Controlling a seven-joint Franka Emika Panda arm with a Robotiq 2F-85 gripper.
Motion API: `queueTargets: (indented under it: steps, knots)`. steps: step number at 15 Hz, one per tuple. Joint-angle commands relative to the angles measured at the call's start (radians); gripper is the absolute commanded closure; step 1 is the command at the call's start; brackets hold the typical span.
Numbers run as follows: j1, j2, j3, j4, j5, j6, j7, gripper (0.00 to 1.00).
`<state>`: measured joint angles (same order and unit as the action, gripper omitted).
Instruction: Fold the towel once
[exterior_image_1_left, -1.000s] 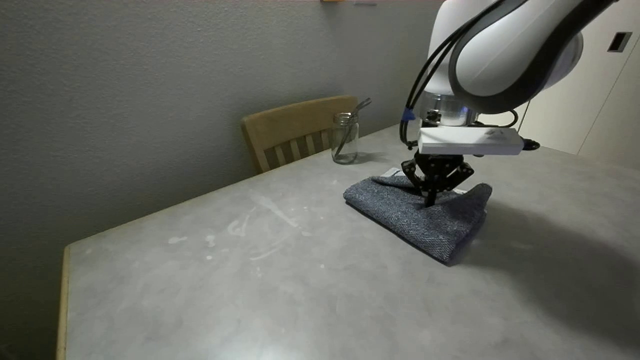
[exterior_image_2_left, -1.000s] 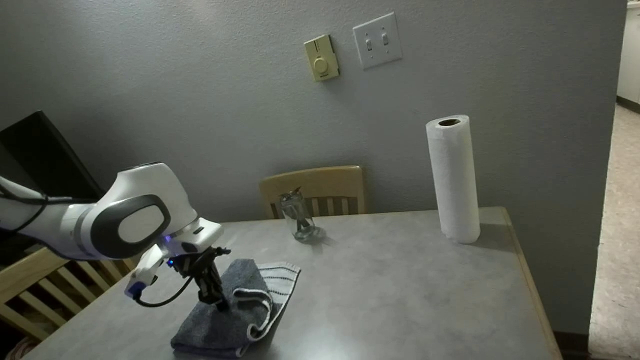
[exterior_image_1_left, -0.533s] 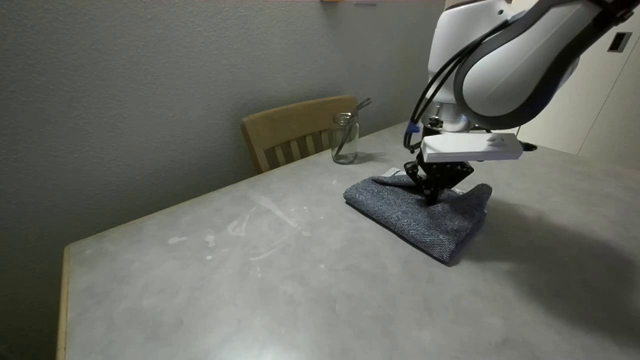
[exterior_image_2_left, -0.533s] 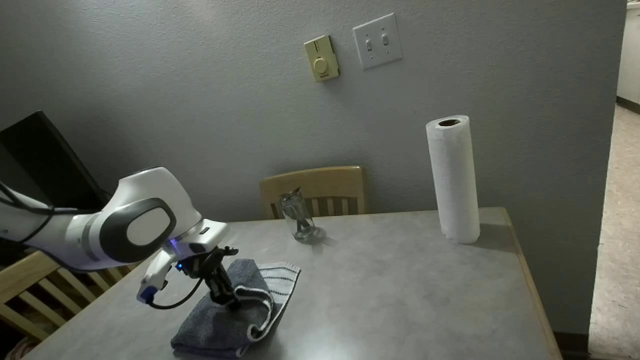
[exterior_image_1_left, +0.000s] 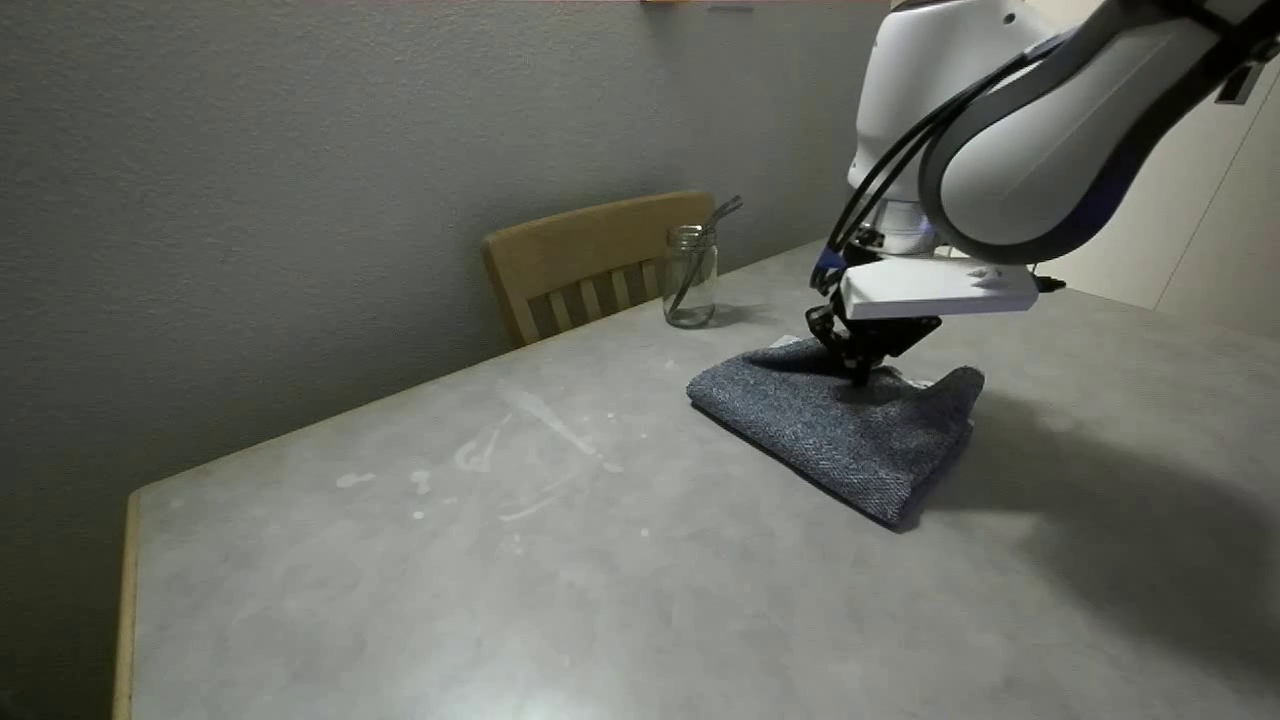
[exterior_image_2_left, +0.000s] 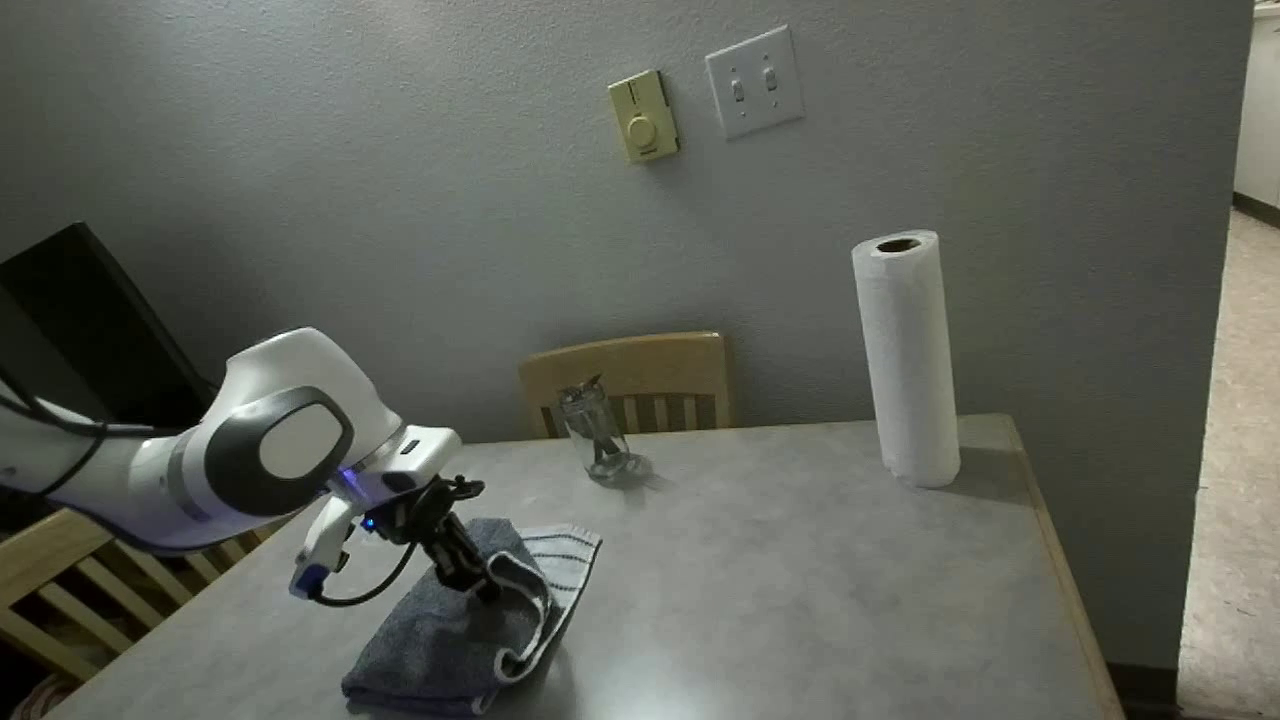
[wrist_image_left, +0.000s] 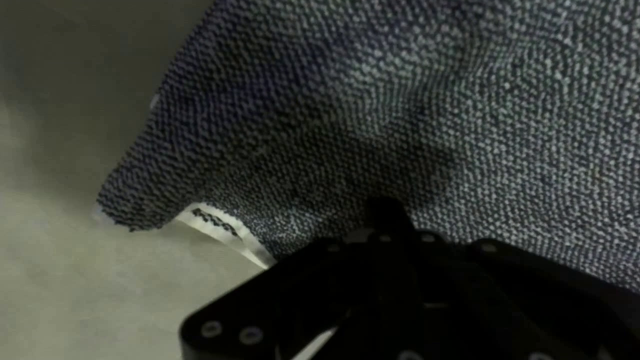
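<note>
tool (exterior_image_1_left: 859, 377) closed tight, gripping nothing | touching top of folded towel (exterior_image_1_left: 830, 430)

White paper roll (exterior_image_2_left: 907, 365) upright on grey table (exterior_image_2_left: 800, 580), glass jar (exterior_image_1_left: 690, 285), wooden chair (exterior_image_1_left: 590, 235), light-switch plate (exterior_image_2_left: 755, 82)

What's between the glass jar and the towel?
Just bare grey tabletop between the glass jar and the towel; it shows in both exterior views.

the towel (exterior_image_2_left: 455, 635) is speckled blue-grey with a white rim, its pale part crossed by thin dark stripes. the surface (exterior_image_2_left: 800, 580) is mottled grey, edged in tan; near its corner the paper roll (exterior_image_2_left: 908, 370) is white. the gripper (exterior_image_1_left: 860, 378) is black, the arm (exterior_image_1_left: 1040, 150) white and dark grey.
</note>
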<state>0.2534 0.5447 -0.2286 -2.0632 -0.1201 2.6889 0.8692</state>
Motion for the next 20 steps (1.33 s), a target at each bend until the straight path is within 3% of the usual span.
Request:
queueTargets:
  steps: [1, 11, 13, 14, 20]
  knots:
    - [0.025, 0.031, -0.037, 0.023, -0.044, 0.031, 0.049, 1.0]
    - [0.089, 0.073, -0.152, 0.044, -0.114, 0.097, 0.248, 1.0]
    - [0.071, 0.054, -0.122, 0.044, -0.09, 0.061, 0.235, 1.0]
    - [0.038, 0.026, -0.075, 0.034, -0.057, 0.049, 0.198, 1.0]
    - [0.039, -0.081, -0.035, 0.002, -0.059, -0.037, 0.192, 1.0]
